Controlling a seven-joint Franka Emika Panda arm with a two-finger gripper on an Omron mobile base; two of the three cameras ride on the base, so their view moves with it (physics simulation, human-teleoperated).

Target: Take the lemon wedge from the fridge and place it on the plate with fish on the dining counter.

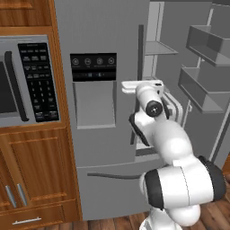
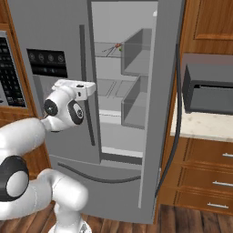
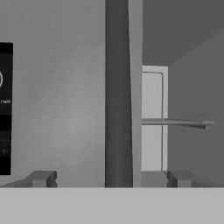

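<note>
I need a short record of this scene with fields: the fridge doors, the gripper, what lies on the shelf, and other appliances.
fridge: grey steel, left door shut, right door swung open, grey shelves and door bins showing
gripper: open, holding nothing, in front of the shut door's dark handle
top shelf: small items, one red, too small to name
lemon wedge: cannot tell from these views
dispenser panel: black, on the left door
microwave: left of the fridge, in wooden cabinets
</note>
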